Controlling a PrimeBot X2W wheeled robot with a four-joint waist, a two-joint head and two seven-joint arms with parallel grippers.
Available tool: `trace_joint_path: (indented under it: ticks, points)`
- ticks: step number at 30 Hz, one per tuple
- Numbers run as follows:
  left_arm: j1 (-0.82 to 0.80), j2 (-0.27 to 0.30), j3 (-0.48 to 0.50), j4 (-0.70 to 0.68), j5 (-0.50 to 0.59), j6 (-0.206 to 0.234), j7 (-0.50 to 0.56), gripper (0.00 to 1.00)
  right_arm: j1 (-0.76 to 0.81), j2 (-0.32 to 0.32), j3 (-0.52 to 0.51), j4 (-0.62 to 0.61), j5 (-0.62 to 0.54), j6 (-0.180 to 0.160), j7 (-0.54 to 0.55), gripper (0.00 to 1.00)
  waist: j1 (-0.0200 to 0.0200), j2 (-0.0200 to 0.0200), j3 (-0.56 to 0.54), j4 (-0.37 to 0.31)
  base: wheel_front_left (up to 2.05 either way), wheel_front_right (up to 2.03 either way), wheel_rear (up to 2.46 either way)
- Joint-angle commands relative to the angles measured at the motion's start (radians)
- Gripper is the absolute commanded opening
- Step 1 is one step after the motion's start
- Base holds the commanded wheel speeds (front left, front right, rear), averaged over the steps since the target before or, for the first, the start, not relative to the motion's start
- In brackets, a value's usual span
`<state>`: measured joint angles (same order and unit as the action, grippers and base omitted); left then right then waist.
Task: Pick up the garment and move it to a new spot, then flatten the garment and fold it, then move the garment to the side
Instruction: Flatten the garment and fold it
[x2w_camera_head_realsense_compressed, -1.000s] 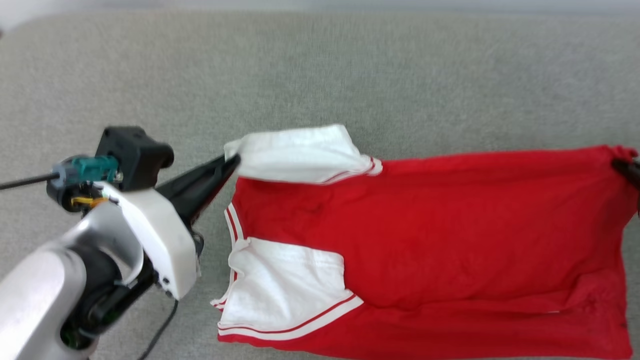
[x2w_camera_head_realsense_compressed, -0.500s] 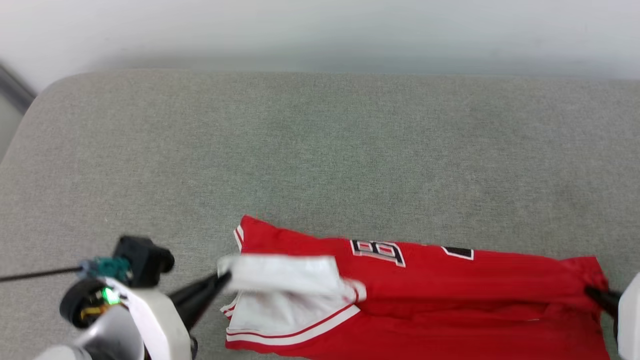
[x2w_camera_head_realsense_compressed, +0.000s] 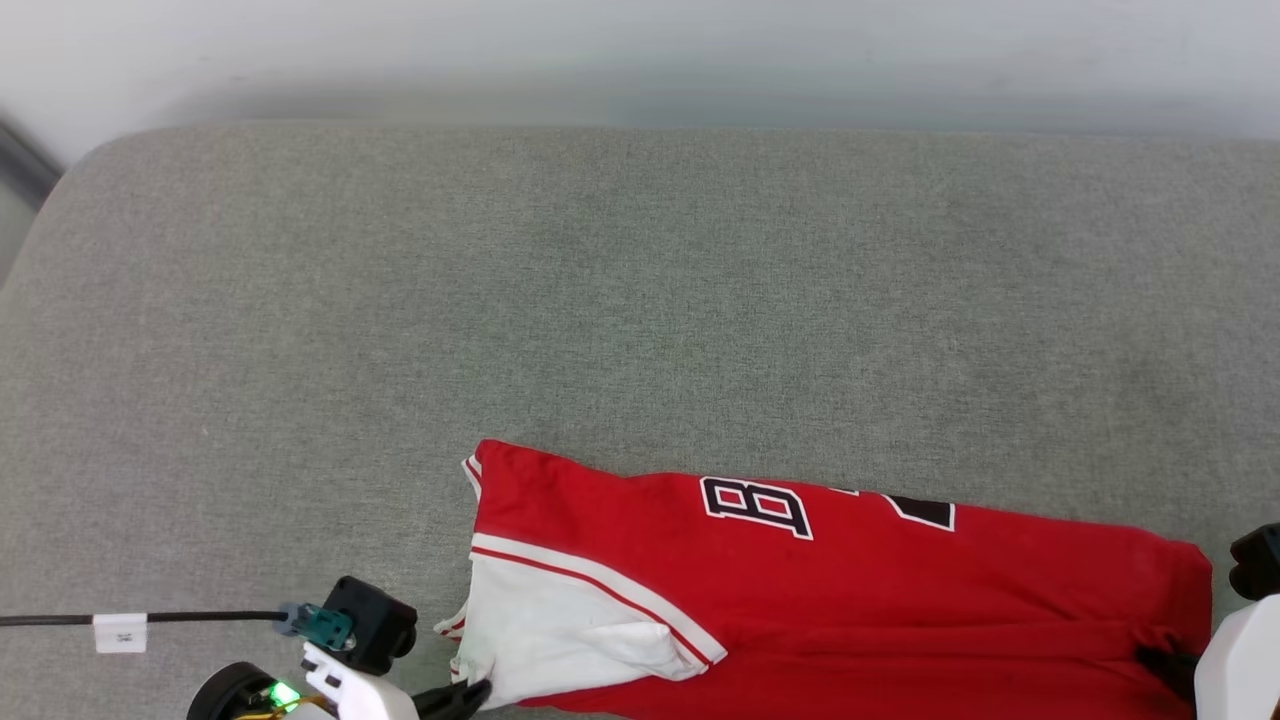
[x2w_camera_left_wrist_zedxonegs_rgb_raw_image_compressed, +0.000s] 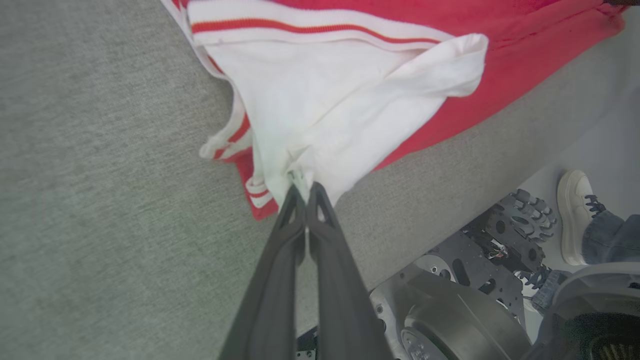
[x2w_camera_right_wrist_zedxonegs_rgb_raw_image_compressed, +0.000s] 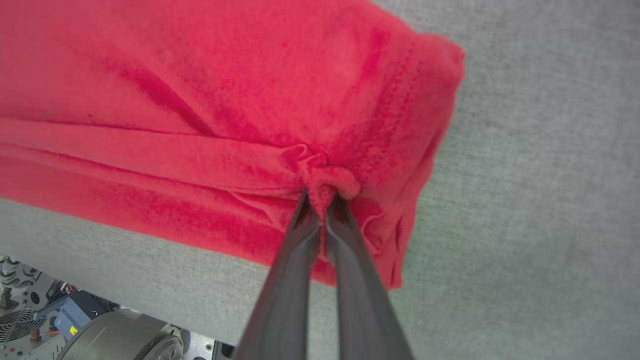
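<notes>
**Garment held at both ends along the near edge of the cushion**

We find the garment (x2w_camera_head_realsense_compressed: 850, 590) lying lengthwise on the grey cushion (x2w_camera_head_realsense_compressed: 640, 300), close to its near edge, well apart from the far edge. Black lettering (x2w_camera_head_realsense_compressed: 757, 505) faces up along the far side of the cloth. The white sleeve (x2w_camera_head_realsense_compressed: 560, 640) lies at the robot's left end.

The left gripper (x2w_camera_left_wrist_zedxonegs_rgb_raw_image_compressed: 302, 187) is clamped on a pinch of white sleeve cloth, with the jaws pressed together and fabric gathered at the tips. The right gripper (x2w_camera_right_wrist_zedxonegs_rgb_raw_image_compressed: 322, 195) is likewise closed on a small bunch of red cloth near the corner of the opposite end. Creases run from that pinch along the length of the cloth.

In our judgement the flatten-and-fold step is in hand: the cloth looks doubled along its length, and both ends of the near edge are held. The move to the side is not yet done.

The next move calls for both grippers to open and let go, leaving the thin cloth where it lies. The sleeve is loose and rumpled and may need smoothing. A person's shoe (x2w_camera_left_wrist_zedxonegs_rgb_raw_image_compressed: 570, 215) stands on the floor beside the robot's base.
</notes>
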<state>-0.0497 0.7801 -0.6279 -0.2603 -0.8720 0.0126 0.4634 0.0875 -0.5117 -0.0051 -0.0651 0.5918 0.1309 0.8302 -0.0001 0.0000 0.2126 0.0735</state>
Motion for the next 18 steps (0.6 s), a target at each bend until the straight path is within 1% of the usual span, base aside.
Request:
trace_joint_path:
  ticks: [1,2,3,4,5,9,12,15,18]
  points:
    - [-0.017,-0.015,-0.008,0.016,0.012,-0.005,-0.009,0.0,0.011,-0.013,0.009,0.011,0.007,0.0,-0.015,0.0,0.0001,0.0,0.004,0.0,0.0,0.0,0.0]
    - [-0.025,-0.021,-0.013,0.028,0.028,-0.011,-0.02,0.0,0.01,-0.016,0.016,0.02,0.009,0.0,-0.022,0.0,0.0001,0.0,0.006,0.0,0.0,0.0,0.0]
    - [-0.03,-0.026,-0.019,0.041,0.044,-0.011,-0.03,0.45,0.008,-0.019,0.023,0.026,0.011,0.0,-0.031,0.12,0.0001,0.0,0.008,-0.001,0.0,0.0,0.0]
    - [-0.032,-0.029,-0.028,0.056,0.058,-0.014,-0.034,1.0,0.003,-0.023,0.03,0.029,0.011,0.0,-0.045,0.73,0.0001,0.0,0.009,-0.002,0.0,0.0,0.0]
    - [-0.034,-0.035,-0.036,0.067,0.068,-0.017,-0.036,1.0,0.0,-0.027,0.038,0.035,0.012,0.0,-0.056,1.0,0.0001,0.0,0.009,-0.002,0.0,0.0,0.0]
    - [-0.044,-0.055,-0.045,0.099,0.081,-0.026,-0.056,1.0,-0.006,-0.046,0.06,0.049,0.028,-0.001,-0.087,1.0,0.0001,0.0,-0.001,-0.005,0.0,0.0,0.0]
    - [-0.051,-0.059,-0.036,0.105,0.088,-0.024,-0.081,1.0,-0.009,-0.066,0.061,0.032,0.04,-0.001,-0.107,1.0,0.0001,0.0,-0.019,-0.007,0.0,0.0,0.0]
    - [-0.044,-0.06,-0.016,0.089,0.081,-0.01,-0.106,1.0,-0.01,-0.074,0.043,0.001,0.06,-0.001,-0.108,1.0,0.0001,0.0,-0.044,-0.009,0.0,0.0,0.0]
    - [-0.04,-0.057,0.021,0.064,0.083,0.016,-0.151,1.0,-0.003,-0.064,-0.001,-0.046,0.082,-0.001,-0.081,1.0,0.0001,0.0,-0.065,-0.011,0.0,0.0,0.0]
